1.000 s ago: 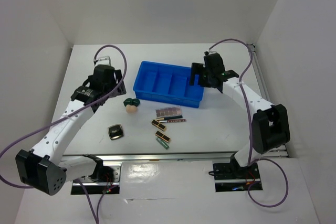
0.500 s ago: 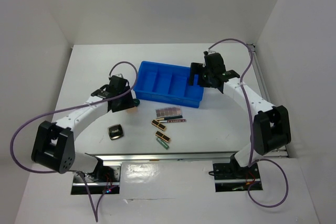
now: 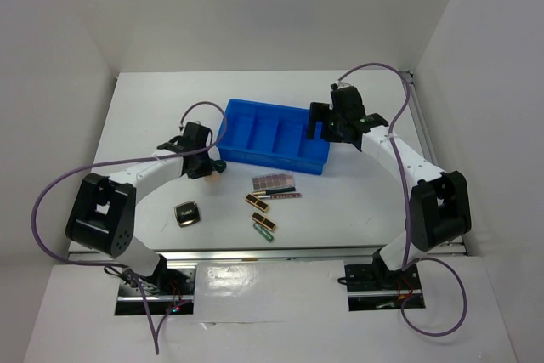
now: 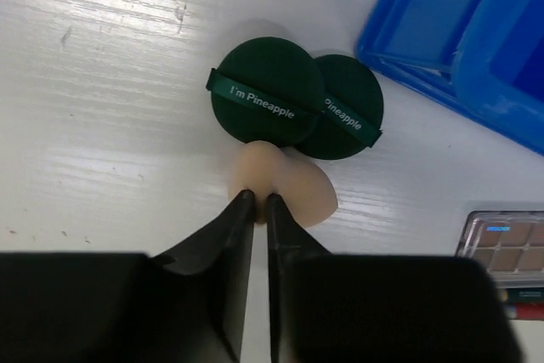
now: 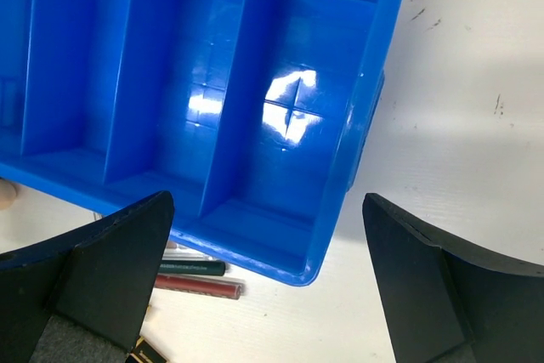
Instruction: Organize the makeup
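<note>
My left gripper (image 4: 258, 201) is down on the table, and its two black fingers pinch the narrow end of the peach sponge (image 4: 289, 183). Two dark green round pieces (image 4: 265, 91) overlap just beyond the sponge. In the top view, the left gripper (image 3: 206, 167) sits at the tray's left front corner. The pinkish palette (image 3: 273, 181), thin pencils (image 3: 280, 195), black-gold cases (image 3: 256, 202) and black square compact (image 3: 187, 212) lie on the table in front of the tray. My right gripper (image 5: 268, 201) hangs open over the right end of the blue tray (image 5: 361, 142), holding nothing.
The blue divided tray (image 3: 270, 157) stands mid-table, and its compartments look bare. White walls close in the table on the left, back and right. The arm bases and a metal rail (image 3: 272, 254) run along the near edge.
The left arm swung right and down to the sponge, and its jaws closed from wide open onto the sponge's end. The right arm has not moved.
</note>
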Available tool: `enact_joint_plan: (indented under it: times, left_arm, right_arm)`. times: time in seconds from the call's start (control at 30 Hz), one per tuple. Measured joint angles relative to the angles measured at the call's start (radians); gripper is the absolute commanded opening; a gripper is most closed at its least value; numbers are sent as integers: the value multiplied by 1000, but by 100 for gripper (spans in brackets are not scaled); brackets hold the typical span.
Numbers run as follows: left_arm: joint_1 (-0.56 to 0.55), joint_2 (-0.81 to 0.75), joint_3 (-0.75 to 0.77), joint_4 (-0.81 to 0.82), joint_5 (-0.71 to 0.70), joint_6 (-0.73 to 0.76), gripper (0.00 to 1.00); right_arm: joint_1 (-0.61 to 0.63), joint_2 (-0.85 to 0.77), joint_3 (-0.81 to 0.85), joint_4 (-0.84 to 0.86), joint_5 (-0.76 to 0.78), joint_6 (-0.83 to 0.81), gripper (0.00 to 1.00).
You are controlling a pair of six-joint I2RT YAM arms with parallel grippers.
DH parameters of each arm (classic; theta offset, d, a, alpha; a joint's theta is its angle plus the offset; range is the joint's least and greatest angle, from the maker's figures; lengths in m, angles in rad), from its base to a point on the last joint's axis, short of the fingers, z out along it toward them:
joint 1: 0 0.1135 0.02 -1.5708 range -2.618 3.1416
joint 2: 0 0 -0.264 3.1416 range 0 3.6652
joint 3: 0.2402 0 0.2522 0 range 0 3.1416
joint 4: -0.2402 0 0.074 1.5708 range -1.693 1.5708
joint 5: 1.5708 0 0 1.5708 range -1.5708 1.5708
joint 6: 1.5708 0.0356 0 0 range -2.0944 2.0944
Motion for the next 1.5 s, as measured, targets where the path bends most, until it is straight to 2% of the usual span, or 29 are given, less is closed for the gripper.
enact_joint_plan:
  times: [0.03, 0.17, 0.4, 0.57, 0.63, 0.73, 0.87, 1.1, 1.13, 1.17, 1.2, 1.23, 1.33, 1.37, 1.43, 1.5]
  left_arm:
    - [0, 0, 1, 3, 2, 2, 12]
    - [-2, -16, 2, -18, 5, 6, 0]
    - [-1, -214, 92, -163, 32, 57, 0]
    - [0, -308, 232, -191, 148, 118, 0]
    - [0, -275, 298, -189, 205, 132, 0]
    - [-11, -137, 425, -181, 287, 136, 0]
    - [-71, 104, 613, -172, 294, 135, 0]
    - [-127, 393, 834, -183, 272, 110, 0]
    - [-129, 421, 856, -184, 268, 107, 2]
    - [-129, 445, 881, -195, 264, 105, 9]
    - [-130, 470, 913, -208, 262, 104, 32]
    - [-132, 499, 948, -218, 257, 106, 47]
    - [-136, 552, 1017, -235, 234, 111, 84]
    - [-138, 554, 1021, -239, 227, 113, 90]
    - [-145, 550, 1021, -252, 211, 113, 91]
    - [-154, 541, 1021, -257, 193, 113, 86]
  right_arm:
    - [0, 0, 0, -1, 4, 0, 100]
    - [0, 0, 0, -3, 14, 0, 100]
    - [0, 0, 0, -5, 19, 0, 100]
    - [0, 0, 8, -11, 31, -1, 100]
    - [0, -1, 14, -13, 35, -2, 100]
    - [-1, -10, 15, -16, 40, -2, 100]
    - [-5, -49, 15, -26, 47, 1, 100]
    - [-17, -91, 15, -56, 66, 2, 100]
    - [-18, -93, 15, -60, 67, 2, 100]
    - [-21, -98, 15, -65, 69, 2, 100]
    - [-21, -102, 15, -69, 71, 2, 100]
    - [-24, -107, 15, -74, 74, 2, 100]
    - [-29, -123, 15, -86, 82, 2, 100]
    - [-31, -127, 15, -89, 85, 2, 100]
    - [-31, -131, 15, -94, 88, 5, 100]
    - [-31, -132, 15, -97, 90, 6, 100]
